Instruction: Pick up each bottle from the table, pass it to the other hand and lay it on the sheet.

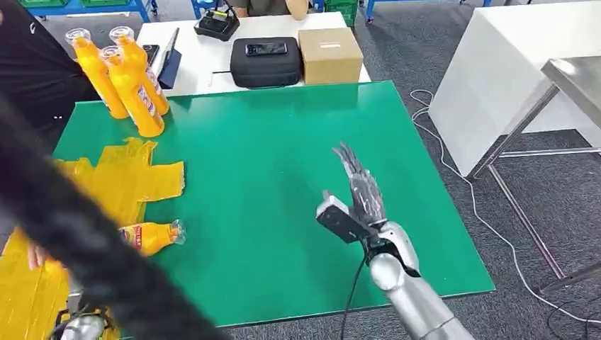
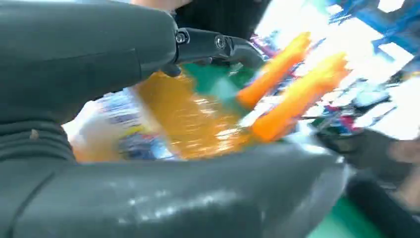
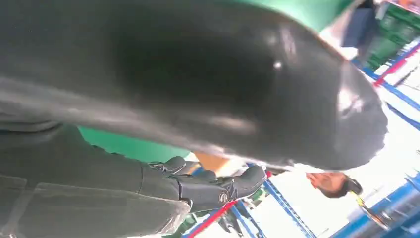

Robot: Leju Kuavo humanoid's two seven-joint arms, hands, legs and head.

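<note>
Three orange bottles point(image 1: 127, 78) stand upright at the green table's point(image 1: 283, 177) far left corner; the left wrist view shows them blurred point(image 2: 292, 94). A yellow sheet point(image 1: 127, 177) is spread along the table's left side. A further orange bottle point(image 1: 152, 236) lies on its side at the sheet's right edge, cap pointing right. In the left wrist view that labelled bottle point(image 2: 188, 119) is seen between the thumb and fingers of my left hand point(image 2: 74, 64), which is open and holds nothing. My right hand point(image 1: 358, 202) hovers over the table's right half, fingers stretched out, holding nothing; it also appears close up point(image 3: 198, 74).
A dark blurred band point(image 1: 85, 241) crosses the lower left and hides my left hand in the head view. Behind the green table a black case point(image 1: 266, 62) and a cardboard box point(image 1: 330, 55) rest. A person in black point(image 1: 35, 64) stands at the left. White and metal tables point(image 1: 510, 78) stand right.
</note>
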